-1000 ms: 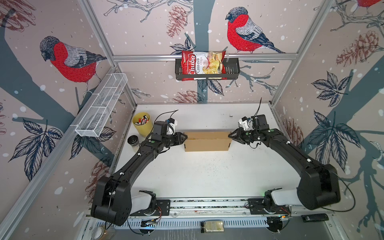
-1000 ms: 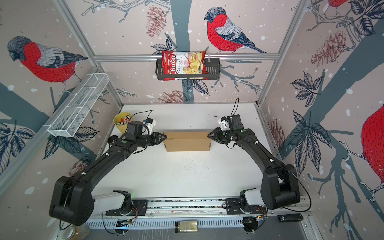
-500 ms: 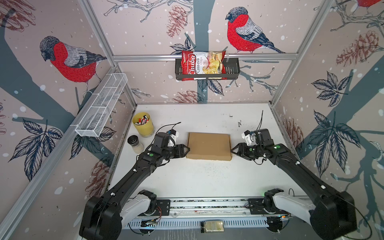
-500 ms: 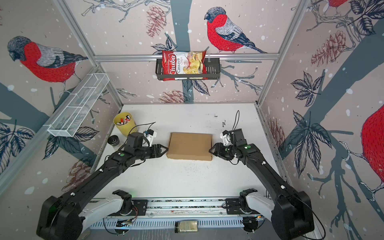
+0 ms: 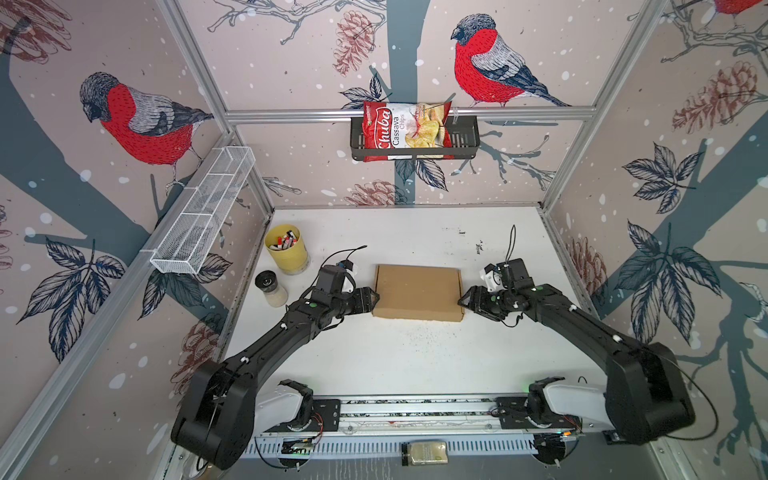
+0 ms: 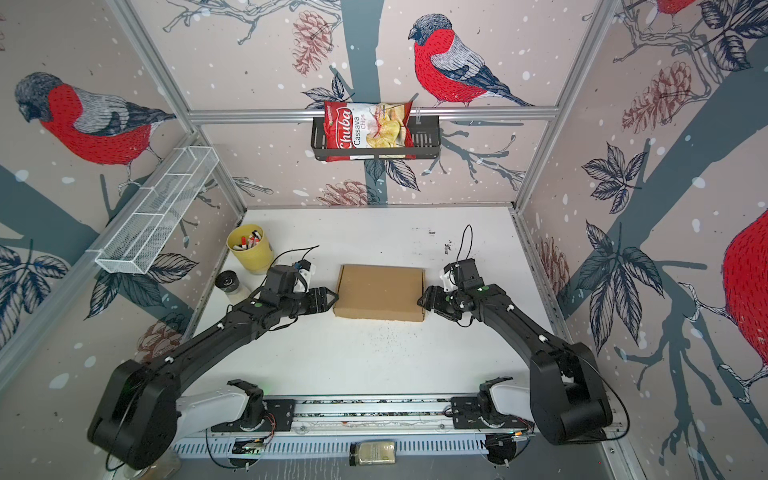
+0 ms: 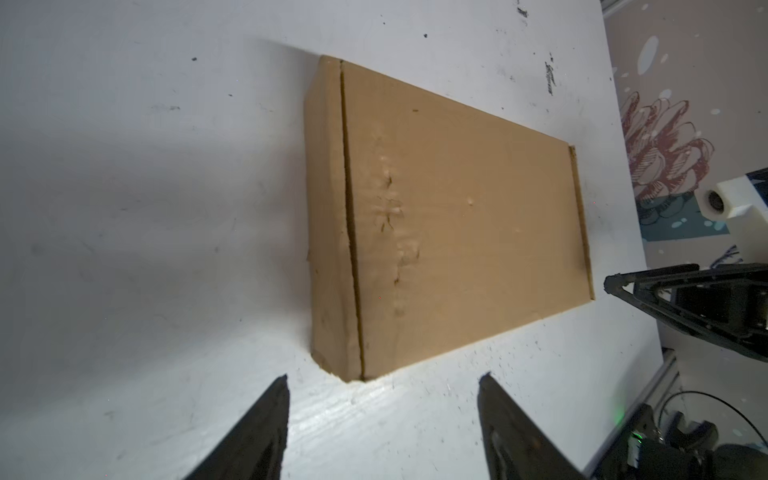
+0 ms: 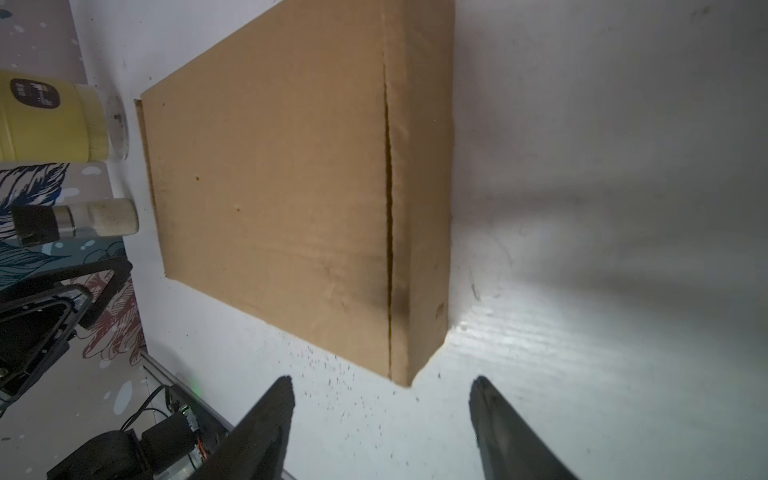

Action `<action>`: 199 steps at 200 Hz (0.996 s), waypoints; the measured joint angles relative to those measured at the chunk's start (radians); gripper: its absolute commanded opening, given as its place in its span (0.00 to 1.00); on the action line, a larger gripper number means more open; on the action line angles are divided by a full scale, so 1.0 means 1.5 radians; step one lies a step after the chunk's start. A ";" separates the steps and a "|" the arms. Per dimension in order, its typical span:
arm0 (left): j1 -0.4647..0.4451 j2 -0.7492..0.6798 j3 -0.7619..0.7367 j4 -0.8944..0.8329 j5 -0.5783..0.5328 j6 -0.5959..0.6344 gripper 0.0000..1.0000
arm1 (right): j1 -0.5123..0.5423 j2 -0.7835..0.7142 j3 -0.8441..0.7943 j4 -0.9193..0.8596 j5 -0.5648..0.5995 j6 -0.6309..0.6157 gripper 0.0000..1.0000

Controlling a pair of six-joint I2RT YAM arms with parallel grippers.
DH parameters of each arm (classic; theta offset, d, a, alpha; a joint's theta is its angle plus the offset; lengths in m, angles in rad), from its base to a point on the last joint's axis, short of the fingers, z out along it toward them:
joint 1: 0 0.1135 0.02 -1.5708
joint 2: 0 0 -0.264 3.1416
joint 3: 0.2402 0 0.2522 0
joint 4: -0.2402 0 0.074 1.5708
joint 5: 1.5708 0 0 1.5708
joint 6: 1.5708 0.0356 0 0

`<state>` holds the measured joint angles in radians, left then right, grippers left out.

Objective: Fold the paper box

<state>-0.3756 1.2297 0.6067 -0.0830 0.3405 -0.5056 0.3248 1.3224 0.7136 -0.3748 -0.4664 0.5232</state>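
- Lying flat on the white table (image 5: pixel 415 365), the shallow brown corrugated-cardboard paper box (image 5: pixel 417 293) sits directly between the two grippers, its long axis running from one gripper to the other.
- The black left gripper (image 7: pixel 382 380) faces one short end. The box's nearest corner is just ahead of its fingertips, not between them. Its jaws stand wide apart and hold nothing.
- The black right gripper (image 8: pixel 380 380) faces the opposite short end in the same way, with jaws spread and empty and a box corner just ahead.
- Neither arm looks nearer. The wrist views show a small gap of bare table between each gripper and the box.
- The box looks closed: plain and unprinted, with a dark slit along each short end and small dents in its top near the left gripper's end.
- By this look, the folding seems done or nearly done.
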 measured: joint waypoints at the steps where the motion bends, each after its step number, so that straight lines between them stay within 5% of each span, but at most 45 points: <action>1: 0.000 0.002 -0.001 0.002 -0.001 0.000 0.71 | 0.000 0.004 0.001 0.003 0.000 0.000 0.68; 67: 0.000 0.173 0.008 0.177 0.025 -0.039 0.69 | 0.016 0.172 0.072 0.100 -0.002 0.000 0.66; 138: 0.001 0.285 0.110 0.201 -0.001 -0.032 0.69 | 0.008 0.300 0.208 0.124 -0.002 0.002 0.65; 199: 0.009 0.130 0.117 0.138 -0.055 -0.002 0.76 | -0.080 0.196 0.210 0.109 0.005 -0.051 0.74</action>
<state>-0.3618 1.4242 0.7830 0.1234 0.2581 -0.5091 0.2043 1.6157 1.0283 -0.2119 -0.4595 0.4469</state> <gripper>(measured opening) 0.750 0.740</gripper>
